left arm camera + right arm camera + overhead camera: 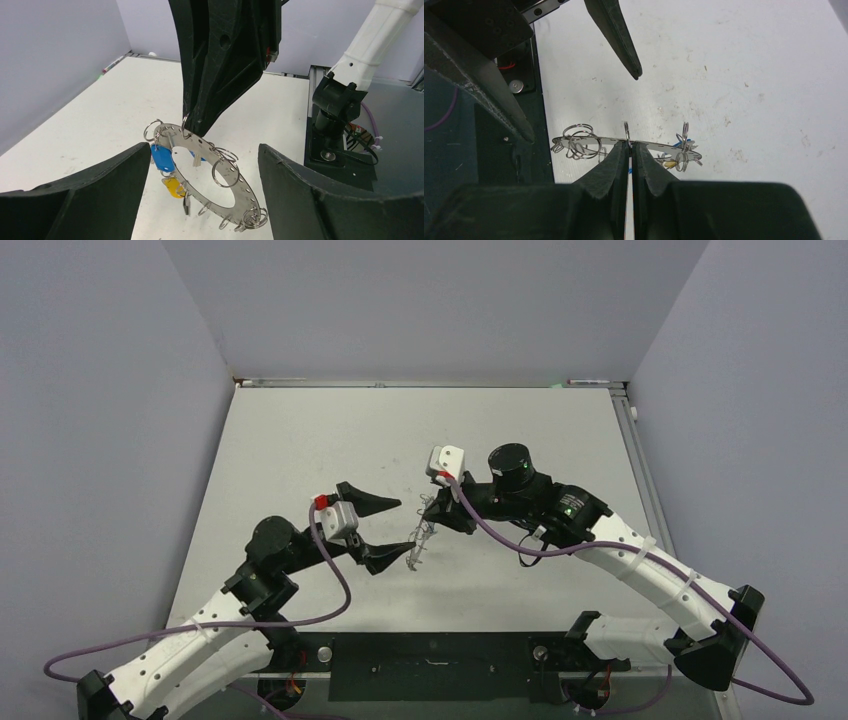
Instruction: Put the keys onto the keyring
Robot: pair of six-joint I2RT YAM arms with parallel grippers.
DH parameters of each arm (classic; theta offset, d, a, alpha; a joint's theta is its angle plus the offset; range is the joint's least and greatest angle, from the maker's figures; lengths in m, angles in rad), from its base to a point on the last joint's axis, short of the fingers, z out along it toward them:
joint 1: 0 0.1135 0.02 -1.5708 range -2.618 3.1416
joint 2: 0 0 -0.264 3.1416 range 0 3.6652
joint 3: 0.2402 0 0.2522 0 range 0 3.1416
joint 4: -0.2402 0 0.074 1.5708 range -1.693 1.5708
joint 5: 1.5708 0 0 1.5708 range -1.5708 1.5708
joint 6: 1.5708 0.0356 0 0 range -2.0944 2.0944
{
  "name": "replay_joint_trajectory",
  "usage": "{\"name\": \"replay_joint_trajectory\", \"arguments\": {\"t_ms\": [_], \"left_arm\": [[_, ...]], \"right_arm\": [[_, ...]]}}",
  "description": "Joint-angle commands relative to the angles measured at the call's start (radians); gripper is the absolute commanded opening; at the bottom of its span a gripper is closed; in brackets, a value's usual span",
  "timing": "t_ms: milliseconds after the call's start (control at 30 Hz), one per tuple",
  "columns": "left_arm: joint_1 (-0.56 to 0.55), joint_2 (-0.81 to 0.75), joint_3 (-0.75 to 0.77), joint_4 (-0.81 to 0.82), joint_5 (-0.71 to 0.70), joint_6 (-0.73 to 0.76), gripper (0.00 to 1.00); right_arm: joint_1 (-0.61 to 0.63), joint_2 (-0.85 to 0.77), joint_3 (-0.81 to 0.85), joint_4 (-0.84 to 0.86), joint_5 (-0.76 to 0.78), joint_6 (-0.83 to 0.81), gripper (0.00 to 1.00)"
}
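Keyring of thin grey perforated metal is pinched at its rim by the black right tool over the white desk. The black left tool gapes wide just beside it. A clumsy nudge could twist the loop free, scattering its blue- and yellow-tagged silver keys.

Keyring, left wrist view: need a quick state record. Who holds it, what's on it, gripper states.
keyring: flat perforated metal loop with small split rings along its rim
held by: right gripper, shut on the rim
left gripper: open, one finger on each side of the loop; contact unclear
hanging from loop: blue-tagged key, with yellow-tagged key just below it
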Motion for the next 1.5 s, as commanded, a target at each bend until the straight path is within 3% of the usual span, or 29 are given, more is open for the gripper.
{"name": "replay_joint_trajectory", "arguments": {"t_ms": [0,167,567,767,1033,1367,1467], "left_arm": [[-0.049,0.066,0.061,0.073,-0.042,-0.022,0.74],[-0.117,0.147,0.107,0.027,-0.07,0.054,0.67],[-0.146,0.184,0.138,-0.084,-0.119,0.176,0.42],[-0.155,0.172,0.123,-0.087,-0.14,0.189,0.4],[-0.161,0.177,0.132,-0.127,-0.119,0.237,0.26],[-0.174,0.18,0.142,-0.169,-0.095,0.277,0.02],[-0.176,0.178,0.134,-0.154,-0.081,0.271,0.0]], "right_arm": [[0.008,0.02,0.089,-0.052,0.035,0.025,0.05],[0.011,0.023,0.107,-0.102,0.023,0.022,0.05],[0.015,-0.01,0.106,-0.145,-0.014,-0.002,0.05],[0.015,-0.011,0.11,-0.149,-0.038,-0.011,0.05],[0.018,-0.005,0.12,-0.171,-0.063,-0.028,0.05],[0.02,0.003,0.122,-0.174,-0.111,-0.045,0.05],[0.024,0.003,0.121,-0.171,-0.128,-0.051,0.05]]}}
